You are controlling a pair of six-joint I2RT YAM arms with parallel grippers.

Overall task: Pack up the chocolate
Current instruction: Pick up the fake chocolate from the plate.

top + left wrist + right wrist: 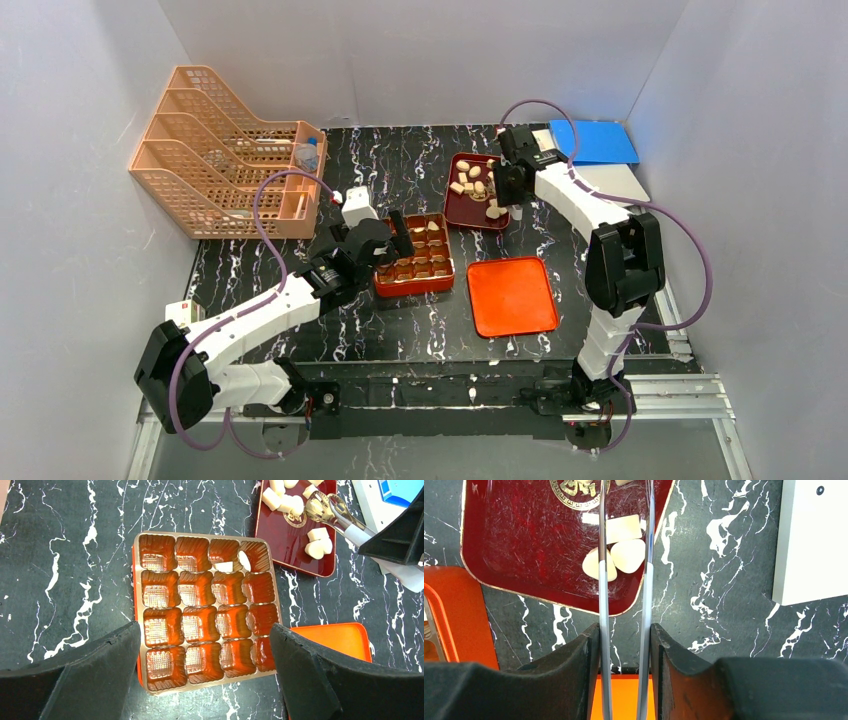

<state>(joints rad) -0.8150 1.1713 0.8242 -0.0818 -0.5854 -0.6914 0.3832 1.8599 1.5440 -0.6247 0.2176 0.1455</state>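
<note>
while left gripper (204,627) gapes over box (205,535), right gripper (624,630) clamps tongs (602,580).

Colours and patterns
Tabletop (400,160) black, white-veined; tray (514,555) dark red, gold emblem; chocolate (628,555) pale cream; compartmented box (177,605) orange-red; rack (215,140) peach.

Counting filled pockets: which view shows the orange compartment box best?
Left wrist view: the box sits close, seen from above, nearly every pocket visible. The top view shows it small, partly behind the left arm. The right wrist view doesn't clearly show it.
</note>
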